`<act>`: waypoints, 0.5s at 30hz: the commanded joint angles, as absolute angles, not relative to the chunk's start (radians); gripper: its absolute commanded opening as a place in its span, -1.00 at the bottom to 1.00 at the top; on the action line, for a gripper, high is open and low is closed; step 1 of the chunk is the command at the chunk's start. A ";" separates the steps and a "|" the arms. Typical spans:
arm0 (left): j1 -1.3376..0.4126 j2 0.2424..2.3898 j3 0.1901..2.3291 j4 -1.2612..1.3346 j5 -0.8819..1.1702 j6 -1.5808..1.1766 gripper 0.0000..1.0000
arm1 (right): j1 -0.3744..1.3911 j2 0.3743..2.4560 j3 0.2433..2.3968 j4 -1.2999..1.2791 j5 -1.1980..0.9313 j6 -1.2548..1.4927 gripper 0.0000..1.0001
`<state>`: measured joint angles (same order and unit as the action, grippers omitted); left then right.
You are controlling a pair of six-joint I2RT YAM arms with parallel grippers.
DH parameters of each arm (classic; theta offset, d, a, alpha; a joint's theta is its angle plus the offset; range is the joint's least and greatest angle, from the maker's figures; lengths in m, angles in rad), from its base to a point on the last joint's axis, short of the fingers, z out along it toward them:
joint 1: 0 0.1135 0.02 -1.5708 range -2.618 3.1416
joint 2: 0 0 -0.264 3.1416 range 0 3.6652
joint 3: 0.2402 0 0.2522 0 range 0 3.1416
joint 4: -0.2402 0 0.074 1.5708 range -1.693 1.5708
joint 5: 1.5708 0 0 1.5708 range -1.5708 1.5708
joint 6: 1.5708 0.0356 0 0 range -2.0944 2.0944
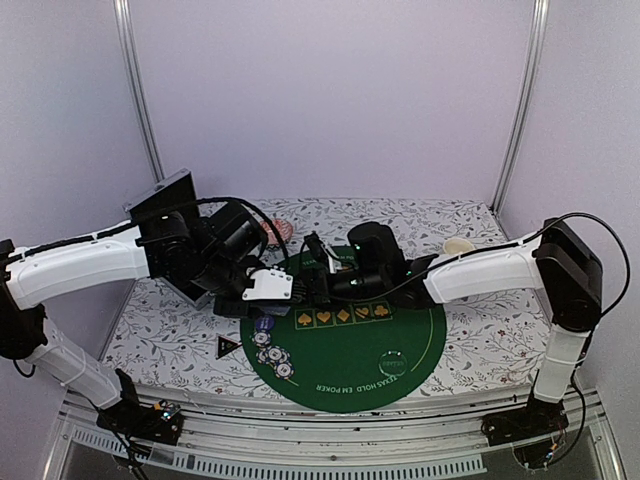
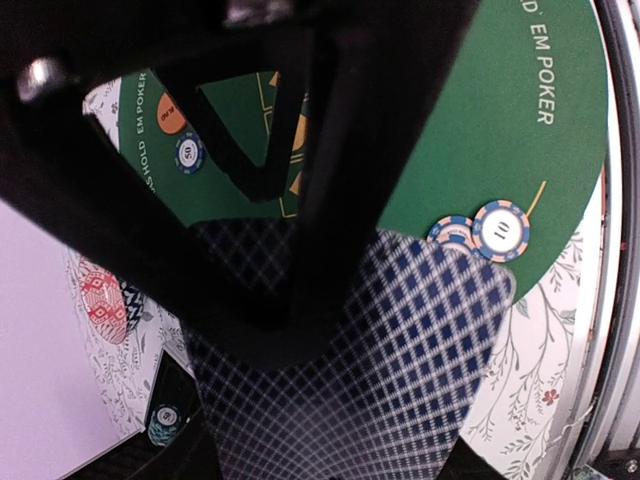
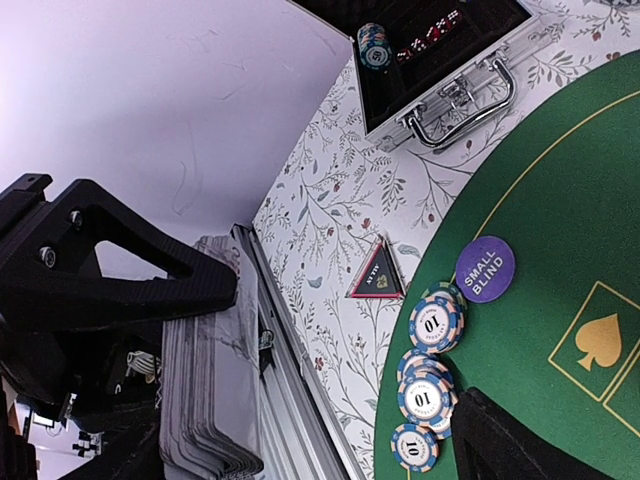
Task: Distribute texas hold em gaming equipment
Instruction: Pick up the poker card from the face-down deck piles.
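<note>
Deck of cards (image 2: pixel 400 370) clamped in left claw (image 1: pixel 262 292), hanging over green mat (image 1: pixel 400 340) edge on worktop. Right claw (image 1: pixel 318 272) spread wide, one finger beside deck. Blue chips (image 3: pixel 432 322) on mat.

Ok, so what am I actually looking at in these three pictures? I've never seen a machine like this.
It is a robot with a left arm and a right arm, both white. Each ends in a two-finger gripper. The wide picture looks down on the table from above. The other two pictures come from a small camera on each wrist. On the table lie a round green poker mat with small piles of chips, a purple small blind button, a black triangle and an open metal case. The left gripper holds a deck of cards. The right gripper, jaws open, is right beside that deck.
</note>
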<state>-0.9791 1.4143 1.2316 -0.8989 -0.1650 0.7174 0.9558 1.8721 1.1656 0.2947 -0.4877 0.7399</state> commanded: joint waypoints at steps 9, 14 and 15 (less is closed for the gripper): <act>-0.995 1.418 1.238 -0.874 -0.182 0.710 0.04 | 0.957 1.827 1.193 0.207 -0.510 0.670 0.56; -0.995 1.418 1.224 -0.873 -0.187 0.711 0.04 | 0.962 1.798 1.201 0.203 -0.516 0.648 0.31; -0.995 1.417 1.224 -0.872 -0.187 0.711 0.04 | 0.963 1.791 1.201 0.201 -0.511 0.648 0.24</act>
